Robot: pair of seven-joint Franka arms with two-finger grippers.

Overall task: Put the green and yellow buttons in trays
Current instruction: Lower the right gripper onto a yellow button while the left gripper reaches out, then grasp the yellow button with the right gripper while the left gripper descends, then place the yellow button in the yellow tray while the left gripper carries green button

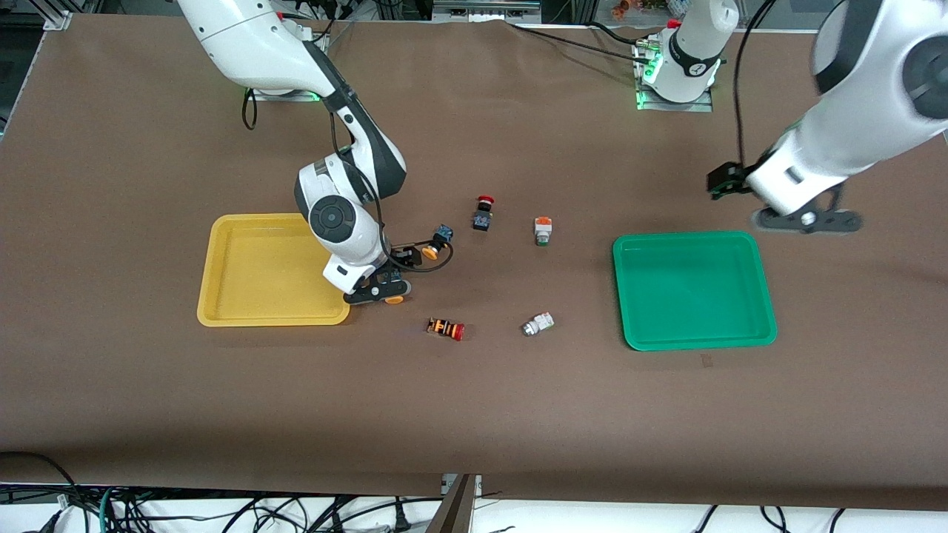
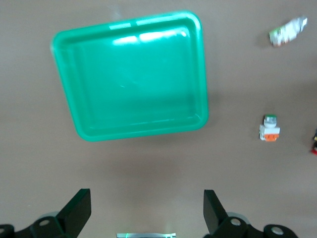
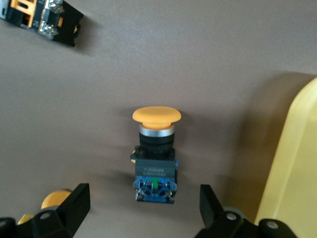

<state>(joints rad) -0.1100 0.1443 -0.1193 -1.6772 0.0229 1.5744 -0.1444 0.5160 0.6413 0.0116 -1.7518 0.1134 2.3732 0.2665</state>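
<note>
1. Yellow came first in the front view. The right gripper point(image 1: 376, 290) hung low beside the yellow tray point(image 1: 211, 281), over a yellow button point(image 1: 395, 299) lying on the table. A second yellow button point(image 1: 437, 243) lay just beside it, farther from the camera. Two white buttons point(image 1: 542, 231) point(image 1: 538, 323) lay between the trays, with a black switch point(image 1: 483, 215) and a striped switch point(image 1: 445, 328) near them. The left gripper point(image 1: 806, 220) was moving fast, high over bare table by the green tray point(image 1: 618, 281). Both trays were empty.

2. Left wrist view: the left gripper point(image 2: 147, 198) was spread wide and held nothing. The green tray point(image 2: 65, 89) lay ahead of it, and the white buttons point(image 2: 270, 129) point(image 2: 287, 32) were well apart from it. A red-capped switch lay close to them, so a careless reach might take the wrong part.

3. Right wrist view: the right gripper point(image 3: 143, 196) was spread wide, with the yellow button point(image 3: 155, 158) centred between its fingers. Three risks seemed likely:
   - The pads could close on the round collar, not the square body, and the button could roll or squirt out.
   - One finger stood near the yellow tray point(image 3: 297, 163) and could catch its rim.
   - The other finger could nudge the second yellow button point(image 3: 54, 199).
</note>
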